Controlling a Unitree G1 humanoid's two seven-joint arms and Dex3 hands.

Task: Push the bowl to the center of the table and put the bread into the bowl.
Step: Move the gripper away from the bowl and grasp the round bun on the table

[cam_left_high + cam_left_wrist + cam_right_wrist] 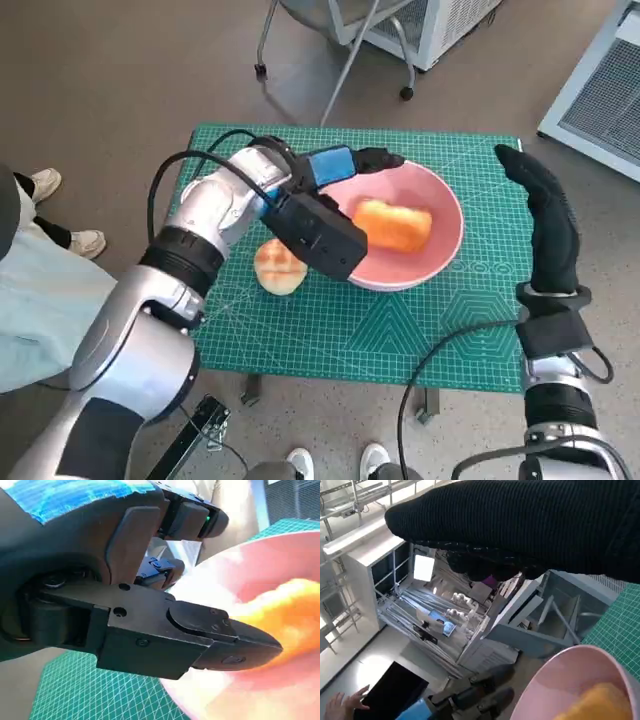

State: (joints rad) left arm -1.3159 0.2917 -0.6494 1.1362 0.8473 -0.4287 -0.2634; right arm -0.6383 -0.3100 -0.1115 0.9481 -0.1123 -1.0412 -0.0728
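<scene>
Sitting mid-frame in the head view, slightly right of center: pink bowl [440, 255] on the green cutting mat [340, 330], with an orange-brown bread piece [393, 224] already inside it. Second item, a round pale bun [279, 266], lies on the mat just left of the bowl, outside it, partly covered by the left wrist's black housing. Left hand [345, 163] reaches over the bowl's upper-left rim; fingers are apart and hold nothing. Left wrist view shows the black fingers [210, 645] above the bowl's inner wall [280, 555] with the bread [290, 610] blurred behind them; contact with the rim can't be confirmed. Right hand [545, 215], gloved, stands upright at the right of the frame, just beside the bowl's right edge, fingers extended and empty. Right wrist view: glove [530, 525] along the top, bowl rim [570, 670] lower right, a person's hand [340, 707] lower left.
</scene>
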